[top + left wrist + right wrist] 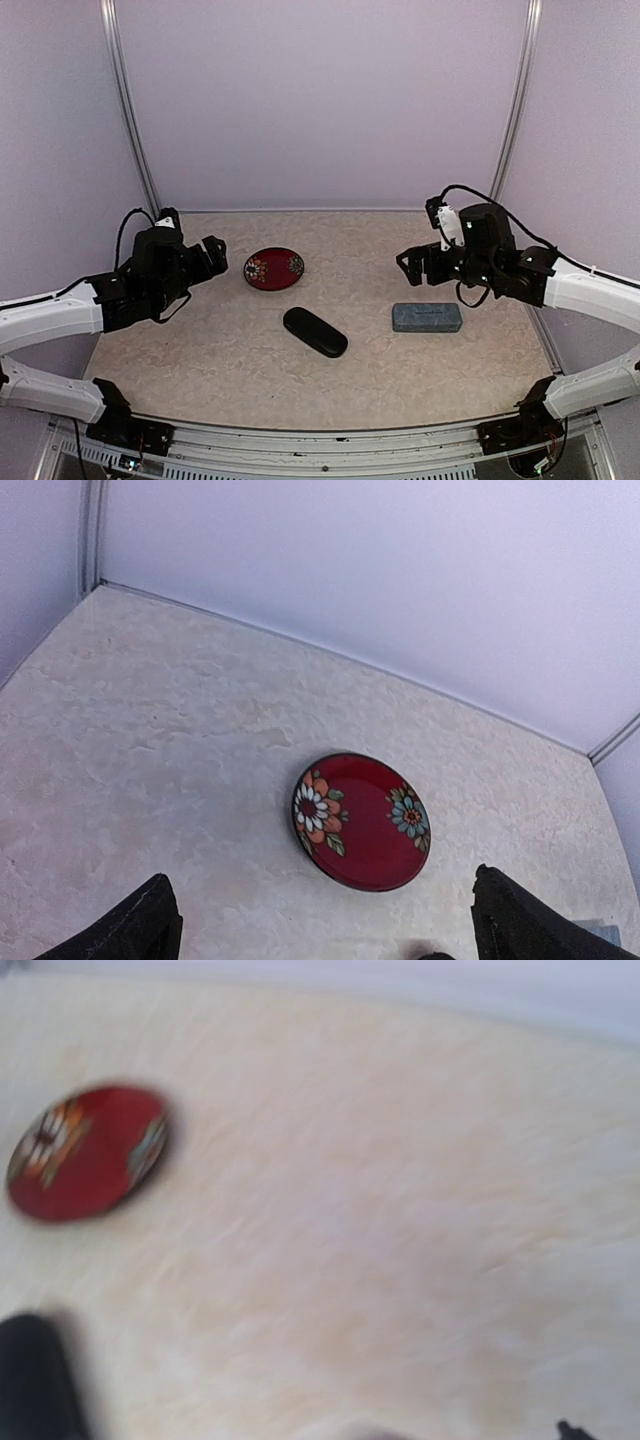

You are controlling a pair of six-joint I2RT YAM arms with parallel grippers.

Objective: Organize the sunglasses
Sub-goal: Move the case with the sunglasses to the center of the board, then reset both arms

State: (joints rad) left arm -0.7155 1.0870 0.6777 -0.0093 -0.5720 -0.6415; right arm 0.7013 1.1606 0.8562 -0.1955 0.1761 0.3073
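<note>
No sunglasses show in any view. A closed oblong black case [315, 331] lies in the middle of the table. A closed grey-blue case [427, 317] lies to its right. My left gripper [213, 256] hangs above the table at the left, open and empty; in the left wrist view [321, 875] its two black fingers stand wide apart. My right gripper [410, 266] hangs above the table at the right, just behind the grey-blue case, open and empty. The right wrist view [300, 1380] is blurred, and its fingers show only at the bottom corners.
A small red plate with painted flowers [274, 268] sits on the table behind the black case, in front of my left gripper. It also shows in the left wrist view [362, 821] and the right wrist view [85, 1152]. White walls enclose the back and sides.
</note>
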